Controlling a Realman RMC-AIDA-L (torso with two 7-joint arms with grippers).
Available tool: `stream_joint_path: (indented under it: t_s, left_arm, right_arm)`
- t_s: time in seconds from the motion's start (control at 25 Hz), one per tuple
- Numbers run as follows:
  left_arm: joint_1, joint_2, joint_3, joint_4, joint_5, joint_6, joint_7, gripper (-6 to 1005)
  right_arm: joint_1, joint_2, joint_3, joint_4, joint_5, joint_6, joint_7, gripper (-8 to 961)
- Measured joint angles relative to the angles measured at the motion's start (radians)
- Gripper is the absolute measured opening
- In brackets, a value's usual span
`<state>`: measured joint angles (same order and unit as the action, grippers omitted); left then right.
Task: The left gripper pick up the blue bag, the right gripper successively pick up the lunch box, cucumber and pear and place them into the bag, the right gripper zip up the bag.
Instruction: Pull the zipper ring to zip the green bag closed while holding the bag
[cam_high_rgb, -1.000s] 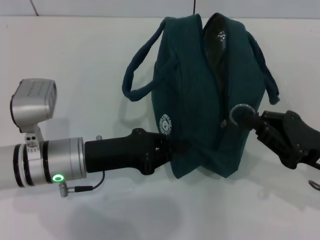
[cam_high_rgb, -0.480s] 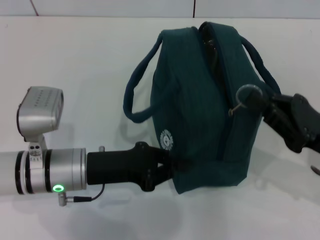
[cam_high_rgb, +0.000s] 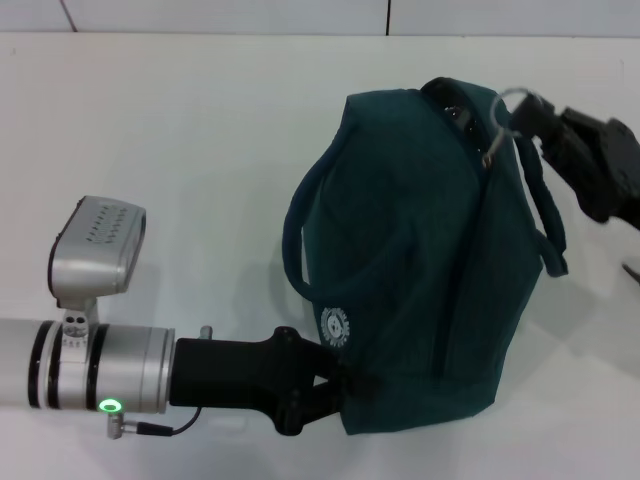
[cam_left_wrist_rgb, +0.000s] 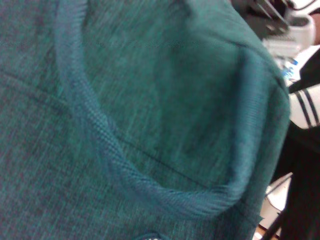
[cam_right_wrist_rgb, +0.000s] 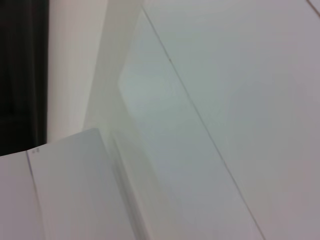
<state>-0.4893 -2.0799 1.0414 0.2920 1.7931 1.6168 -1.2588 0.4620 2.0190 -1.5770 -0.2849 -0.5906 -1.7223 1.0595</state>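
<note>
The blue bag (cam_high_rgb: 420, 260) stands on the white table, its zip drawn almost to the far end, with a small dark gap (cam_high_rgb: 455, 100) still showing there. My left gripper (cam_high_rgb: 335, 385) is shut on the bag's near lower corner, just under the round white logo (cam_high_rgb: 335, 325). My right gripper (cam_high_rgb: 535, 120) is at the bag's far top, shut on the ring zipper pull (cam_high_rgb: 510, 105). The left wrist view is filled with teal fabric and one loop handle (cam_left_wrist_rgb: 100, 135). The lunch box, cucumber and pear are out of view.
The white table (cam_high_rgb: 180, 150) stretches left and behind the bag to a wall seam. The left arm's silver wrist with its green light (cam_high_rgb: 108, 405) lies along the near left edge. The right wrist view shows mostly white surfaces (cam_right_wrist_rgb: 225, 100).
The right gripper has drawn the ring pull along the zip toward the bag's far end, closing the opening. The bag has shifted right and the left arm has come nearer.
</note>
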Motion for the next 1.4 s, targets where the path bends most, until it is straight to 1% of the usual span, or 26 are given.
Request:
stream_joint_path:
  t_s: [0.16,0.32,0.44,0.56,0.64,0.76,0.88,1.04,1.16,1.32,1.4]
  left_arm:
    - [0.002,0.009,0.003,0.004,0.012,0.014,-0.004,102]
    - [0.009,0.014,-0.001,0.02,0.014,0.015,-0.006,107]
    - [0.038,0.014,-0.014,0.067,0.01,0.014,-0.014,112]
    - [0.063,0.014,-0.066,0.098,0.006,0.01,-0.025,116]
    - [0.08,0.014,-0.123,0.103,0.006,0.009,-0.025,119]
    - [0.099,0.015,-0.184,0.105,0.005,0.004,-0.019,124]
    - [0.123,0.006,-0.264,0.116,0.001,0.001,-0.003,128]
    - [0.133,-0.004,-0.33,0.127,-0.02,0.005,0.02,205]
    - [0.12,-0.002,-0.341,0.128,-0.064,0.011,0.021,263]
    - [0.081,0.002,-0.343,0.146,-0.086,0.035,0.008,340]
    - [0.063,0.001,-0.341,0.17,-0.087,0.044,-0.009,439]
  right_arm:
    - [0.034,0.004,0.0,0.001,0.017,0.033,0.016,6]
    - [0.059,0.008,0.0,-0.001,0.023,0.061,0.021,6]
    - [0.072,0.009,-0.005,-0.003,0.032,0.068,0.021,6]
    - [0.083,0.009,-0.008,-0.003,0.036,0.069,0.022,6]
    - [0.089,0.009,-0.009,-0.004,0.036,0.069,0.022,6]
    - [0.103,0.009,-0.009,-0.004,0.036,0.072,0.022,6]
    - [0.118,0.009,-0.009,-0.004,0.036,0.081,0.022,6]
    - [0.134,0.009,-0.009,-0.004,0.036,0.104,0.022,6]
    - [0.136,0.009,-0.008,-0.004,0.036,0.115,0.022,6]
    - [0.136,0.009,-0.008,-0.006,0.047,0.125,0.018,6]
    - [0.136,0.009,-0.009,-0.008,0.052,0.128,0.015,6]
